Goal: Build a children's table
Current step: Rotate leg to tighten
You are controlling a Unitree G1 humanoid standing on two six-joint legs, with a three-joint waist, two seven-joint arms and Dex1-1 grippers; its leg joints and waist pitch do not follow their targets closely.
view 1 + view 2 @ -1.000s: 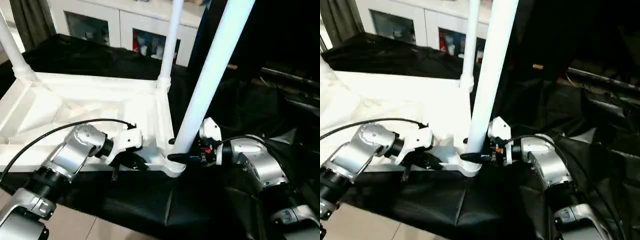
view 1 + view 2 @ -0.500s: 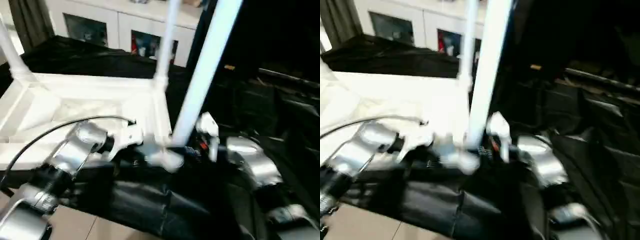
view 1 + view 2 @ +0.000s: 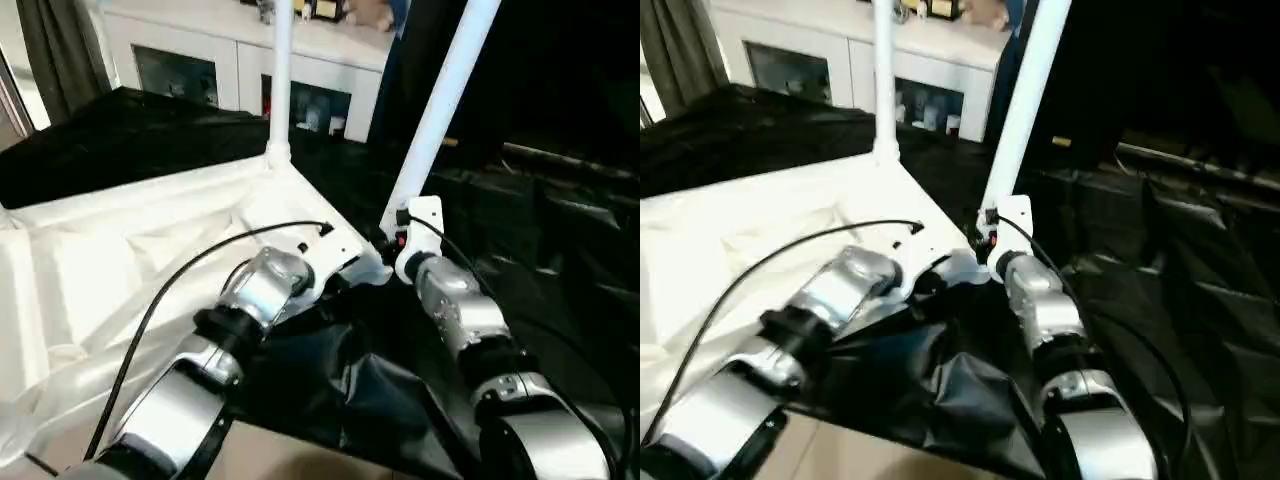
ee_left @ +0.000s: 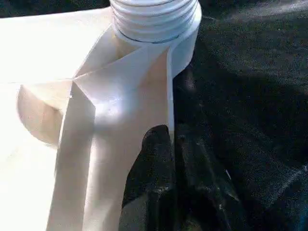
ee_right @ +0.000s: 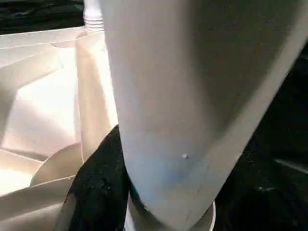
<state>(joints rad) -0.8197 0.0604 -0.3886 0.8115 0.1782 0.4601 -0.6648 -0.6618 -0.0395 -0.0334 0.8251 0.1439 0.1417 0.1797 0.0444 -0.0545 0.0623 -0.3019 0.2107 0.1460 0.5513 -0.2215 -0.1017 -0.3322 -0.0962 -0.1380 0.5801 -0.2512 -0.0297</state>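
Tabletop [image 3: 120,270] swung round; right end effector [image 3: 392,238] still clasps leg [image 3: 440,110].

White cabinet [image 3: 250,60] with glass doors along the back, small items on top; black cloth [image 3: 120,140] over the counter; grey curtain [image 3: 55,45] at left; pale floor [image 3: 300,465] below.

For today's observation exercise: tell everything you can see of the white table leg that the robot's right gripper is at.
The leg is a long, smooth white cylinder, plastic by its look. It rises tilted from the near corner socket of the upside-down tabletop, and its top runs out of the picture. The right gripper closes around its base, black fingers against it. Black cloth lies behind it.
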